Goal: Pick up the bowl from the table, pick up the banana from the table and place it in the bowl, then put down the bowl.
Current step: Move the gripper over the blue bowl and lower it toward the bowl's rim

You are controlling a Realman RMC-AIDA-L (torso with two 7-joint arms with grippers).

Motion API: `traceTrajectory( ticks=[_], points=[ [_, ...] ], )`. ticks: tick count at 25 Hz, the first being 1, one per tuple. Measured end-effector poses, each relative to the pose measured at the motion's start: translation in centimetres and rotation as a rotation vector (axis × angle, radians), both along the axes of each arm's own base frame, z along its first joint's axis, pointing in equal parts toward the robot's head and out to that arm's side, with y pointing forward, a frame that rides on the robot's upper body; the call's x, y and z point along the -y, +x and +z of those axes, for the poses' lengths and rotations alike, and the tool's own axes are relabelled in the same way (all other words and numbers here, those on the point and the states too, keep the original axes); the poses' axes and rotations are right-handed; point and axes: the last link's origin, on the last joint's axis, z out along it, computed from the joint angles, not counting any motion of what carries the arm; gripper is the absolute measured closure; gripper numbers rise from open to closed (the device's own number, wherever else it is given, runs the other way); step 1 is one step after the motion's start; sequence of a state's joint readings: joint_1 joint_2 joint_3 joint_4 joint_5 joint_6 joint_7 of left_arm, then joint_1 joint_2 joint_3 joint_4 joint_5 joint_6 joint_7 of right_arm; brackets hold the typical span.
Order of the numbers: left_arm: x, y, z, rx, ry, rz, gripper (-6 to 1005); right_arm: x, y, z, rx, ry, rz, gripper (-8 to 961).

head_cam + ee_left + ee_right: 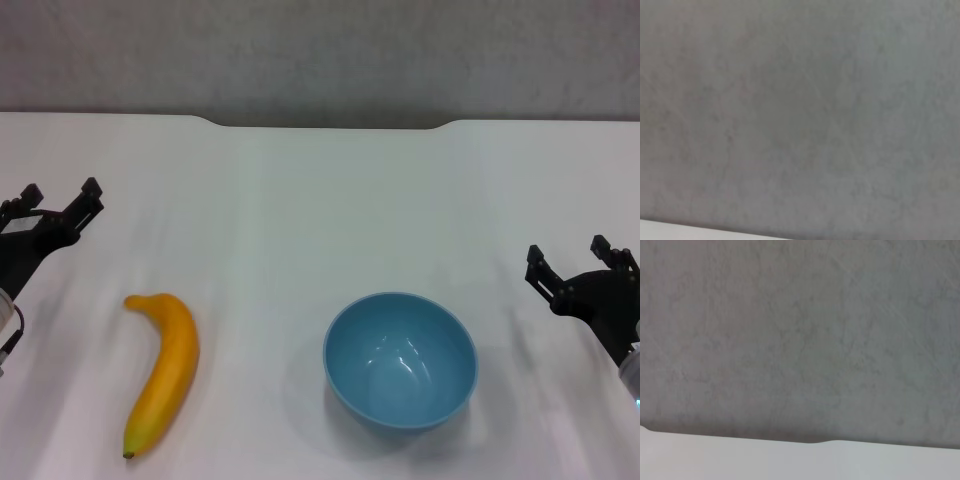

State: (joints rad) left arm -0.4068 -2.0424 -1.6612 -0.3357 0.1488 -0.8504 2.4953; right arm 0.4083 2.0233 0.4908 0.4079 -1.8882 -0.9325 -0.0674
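Table (300, 200): white top, shallow notch in its far edge; it bears both task things, and a grey wall (320, 50) stands beyond it.
Wrist views: both cameras look at that grey wall with a strip of the table's far edge; neither shows fingers, bowl or banana.
Right gripper (572, 258): hovers at the right edge of the head view, well apart from the bowl and a little farther back; jaws spread wide, holding nothing.
Left gripper (60, 200): hovers at the left edge, farther back than the banana and apart from it; jaws spread wide, holding nothing.
Bowl (400, 360): light blue, glossy, upright, nothing inside; sits on the table near the robot, right of centre.
Banana (163, 372): yellow-orange, lies flat on the table near the robot, left of the bowl and well apart from it, dark tip at its near end.
Step in hand: judged as the very start; the bowl pick-up is not yet begun.
Next move: the right gripper, being the closer one, likely needs to come nearer and leftward, drop to the bowl's rim and close on its wall; the left gripper then has the banana on its own side.
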Motion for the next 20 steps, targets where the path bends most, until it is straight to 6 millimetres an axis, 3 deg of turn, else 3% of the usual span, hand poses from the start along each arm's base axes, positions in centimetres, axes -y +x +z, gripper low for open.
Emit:
traceTrajectory(
  ticks=[20],
  points=[
    [0.6,0.7,-1.0,-0.031,-0.06,-0.065,112,0.1,-0.3,0.2,-0.02,0.019,0.011,73]
  ],
)
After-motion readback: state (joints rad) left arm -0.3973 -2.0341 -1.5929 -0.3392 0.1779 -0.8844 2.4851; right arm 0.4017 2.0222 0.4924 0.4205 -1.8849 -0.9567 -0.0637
